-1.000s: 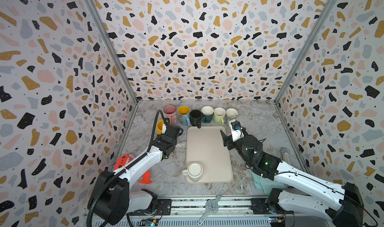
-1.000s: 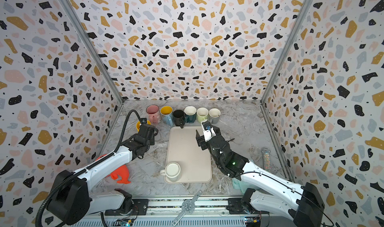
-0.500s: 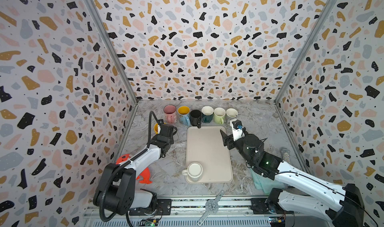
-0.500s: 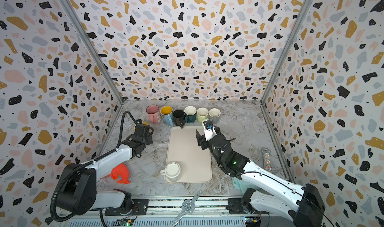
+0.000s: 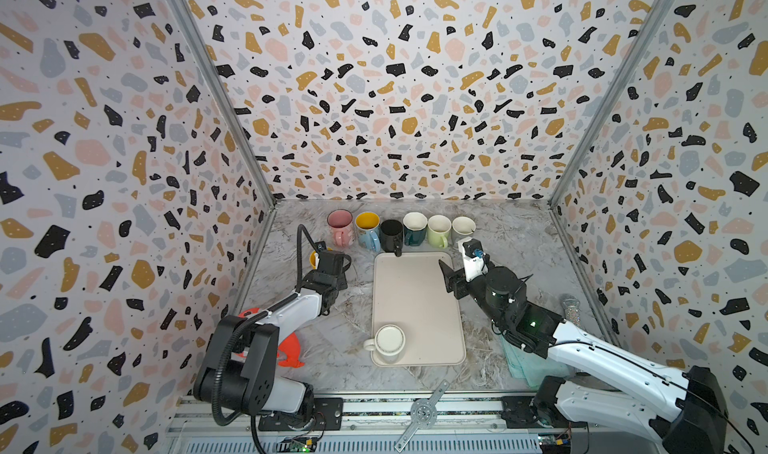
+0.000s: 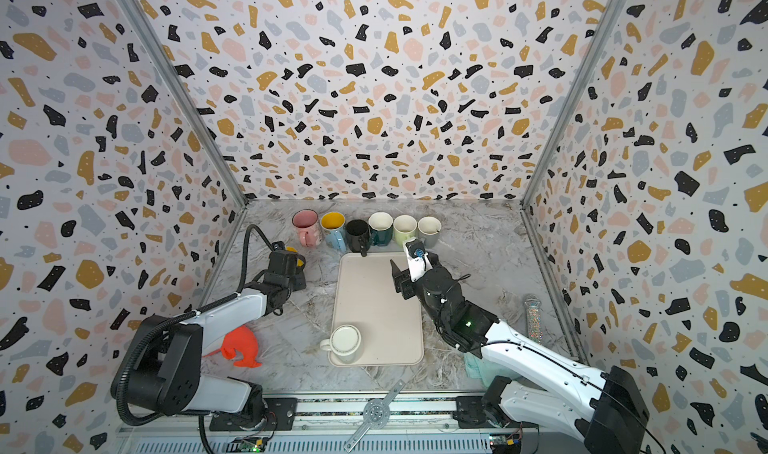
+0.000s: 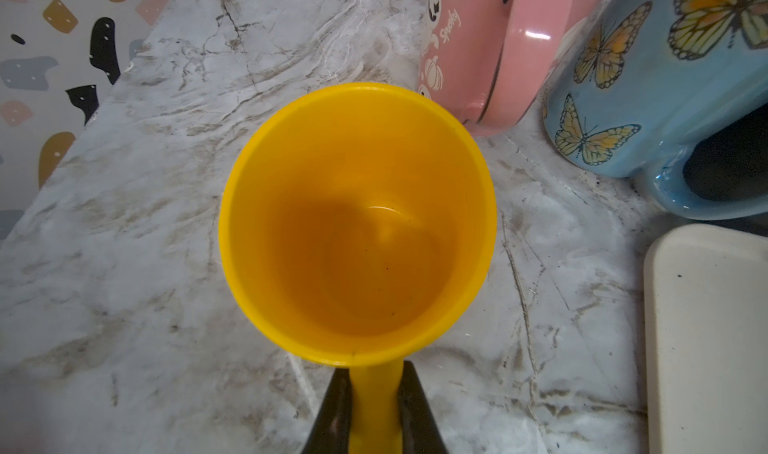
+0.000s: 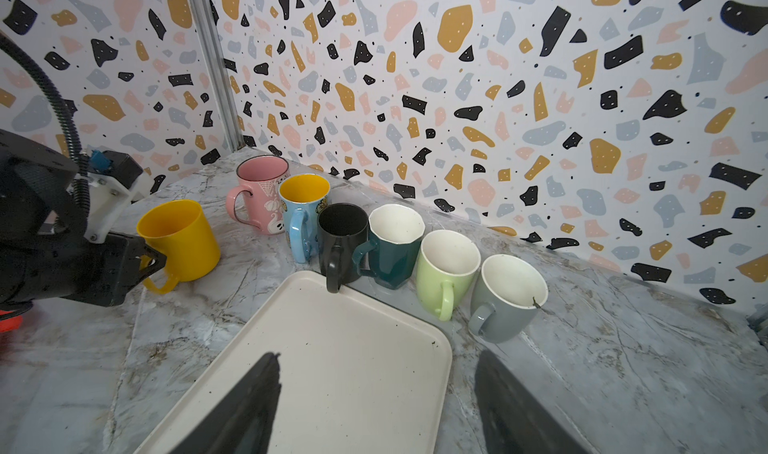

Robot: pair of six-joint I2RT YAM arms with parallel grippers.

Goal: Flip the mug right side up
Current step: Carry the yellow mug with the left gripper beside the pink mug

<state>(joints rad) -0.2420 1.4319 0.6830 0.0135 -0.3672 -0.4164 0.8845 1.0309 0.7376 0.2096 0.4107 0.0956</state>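
1. Left gripper (image 7: 376, 385) clamped on the handle of the yellow mug (image 7: 357, 223); mug upright on the marble table (image 7: 145, 181), just beside the pink mug (image 7: 490, 48).
2. Right gripper (image 8: 376, 360) spread wide, empty, over the tray (image 8: 332, 339) edge.
3. White mug (image 5: 390, 339) inverted on the tray's near corner.

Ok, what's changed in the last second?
The left gripper, shut on the yellow mug by its handle, lowered it to the table. The right gripper stayed open by the tray; the white mug on it and the row of mugs haven't moved.
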